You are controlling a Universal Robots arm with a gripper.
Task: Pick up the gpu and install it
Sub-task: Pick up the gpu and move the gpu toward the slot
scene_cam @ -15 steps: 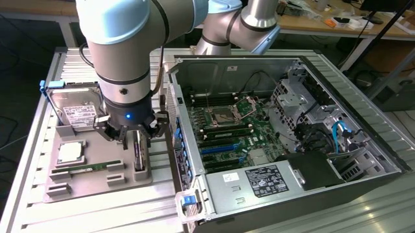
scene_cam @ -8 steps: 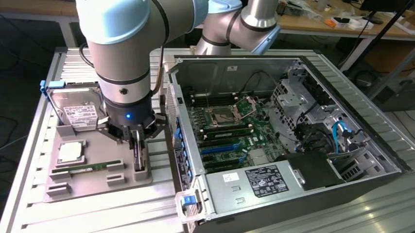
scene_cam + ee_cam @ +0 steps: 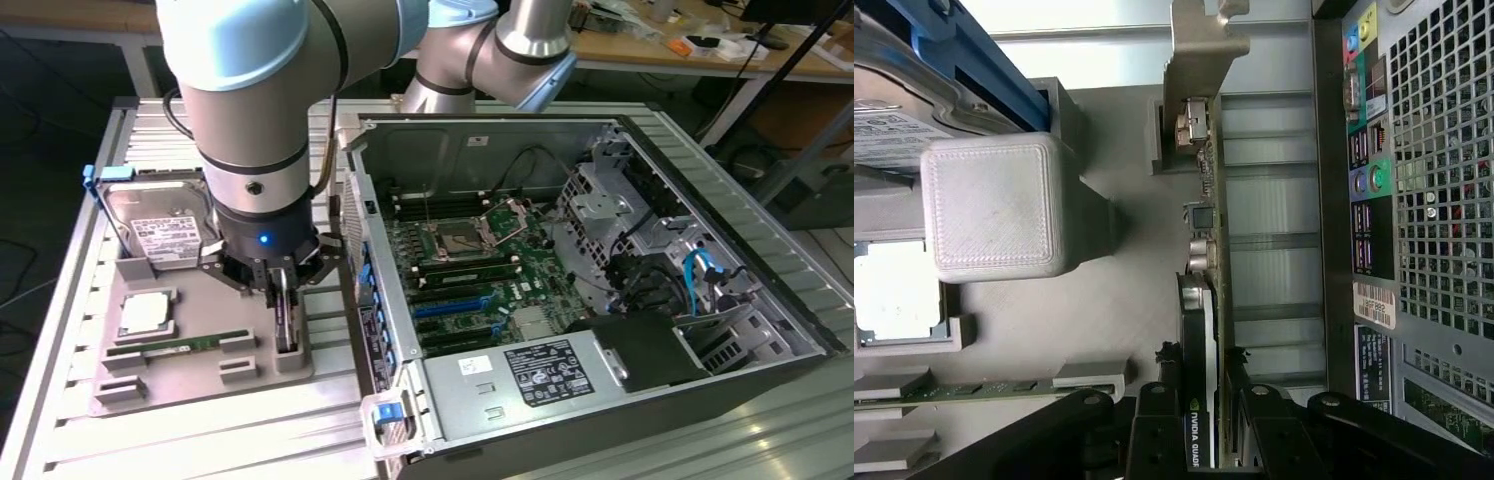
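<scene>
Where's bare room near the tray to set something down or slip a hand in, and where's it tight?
Free: the slatted table along the grey tray's edge nearest the RAM stick, and the tray's flat middle between CPU, hard drive and gpu. Crowded: the gap between gpu and PC case, with the gripper closed on the gpu.

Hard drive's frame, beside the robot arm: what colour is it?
Blue. The hard drive's frame shows best in the wrist view.

Open computer case (image 3: 481, 140), hard drive (image 3: 163, 228), RAM stick (image 3: 180, 347)
</scene>
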